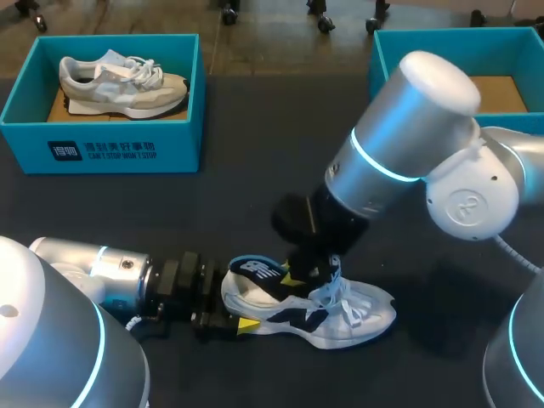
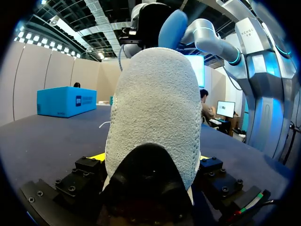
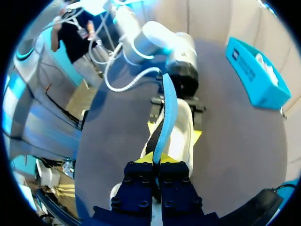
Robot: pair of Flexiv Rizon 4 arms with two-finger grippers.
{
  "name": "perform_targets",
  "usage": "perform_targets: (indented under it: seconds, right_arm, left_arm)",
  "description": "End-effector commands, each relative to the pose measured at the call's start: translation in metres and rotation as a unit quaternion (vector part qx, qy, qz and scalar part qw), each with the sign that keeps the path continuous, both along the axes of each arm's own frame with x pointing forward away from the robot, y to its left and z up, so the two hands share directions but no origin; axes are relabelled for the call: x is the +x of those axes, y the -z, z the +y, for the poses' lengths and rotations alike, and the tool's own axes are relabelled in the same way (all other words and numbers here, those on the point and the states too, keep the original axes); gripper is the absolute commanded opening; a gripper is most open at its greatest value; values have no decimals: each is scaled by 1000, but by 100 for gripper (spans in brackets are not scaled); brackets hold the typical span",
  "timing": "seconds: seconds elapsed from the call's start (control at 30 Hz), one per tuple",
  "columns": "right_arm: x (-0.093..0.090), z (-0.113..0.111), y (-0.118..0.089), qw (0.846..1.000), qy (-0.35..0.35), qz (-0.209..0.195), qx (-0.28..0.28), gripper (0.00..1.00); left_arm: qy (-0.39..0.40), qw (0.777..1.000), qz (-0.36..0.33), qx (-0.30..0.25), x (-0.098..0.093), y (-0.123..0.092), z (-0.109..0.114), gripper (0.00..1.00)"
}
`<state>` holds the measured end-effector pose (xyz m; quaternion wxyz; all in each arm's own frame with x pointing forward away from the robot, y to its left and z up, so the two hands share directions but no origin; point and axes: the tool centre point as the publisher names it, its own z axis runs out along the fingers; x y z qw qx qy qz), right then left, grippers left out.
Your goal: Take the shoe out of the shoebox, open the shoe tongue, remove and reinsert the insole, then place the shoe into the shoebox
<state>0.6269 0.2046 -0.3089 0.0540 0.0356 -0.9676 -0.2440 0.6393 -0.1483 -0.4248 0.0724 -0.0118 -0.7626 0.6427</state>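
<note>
A white and navy sneaker lies on its sole on the dark table, toe pointing right. My left gripper comes in low from the left, its wide-set fingers pressing the heel from both sides. My right gripper hangs over the shoe's opening, shut on the thin blue insole. The insole stands up out of the shoe and also shows above the heel as the insole in the left wrist view. The right gripper has its yellow tips pressed together.
A teal shoebox at the back left holds a second, beige and white sneaker. Another teal box stands open at the back right, partly behind my right arm.
</note>
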Motion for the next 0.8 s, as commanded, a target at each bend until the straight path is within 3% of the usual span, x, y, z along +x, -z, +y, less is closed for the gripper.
perform_targets:
  seconds: [0.03,0.13,0.2,0.63,0.7,0.8]
  right_arm:
    - [1,17,-12,1000,-22,-6,11,0]
    - [5,28,-23,998,-29,16,55,0]
    - [8,34,-32,992,-39,34,115,0]
    - [8,34,-32,992,-39,34,115,0]
    - [10,48,-29,992,-13,53,116,0]
    - [17,59,-50,987,17,26,159,0]
  left_arm:
    - [-1,1000,0,0,1,8,0,0]
    - [-1,1000,0,0,1,8,0,0]
    - [-1,1000,0,0,1,8,0,0]
    - [-1,1000,0,0,1,8,0,0]
    - [-1,1000,0,0,1,8,0,0]
    - [-1,1000,0,0,1,8,0,0]
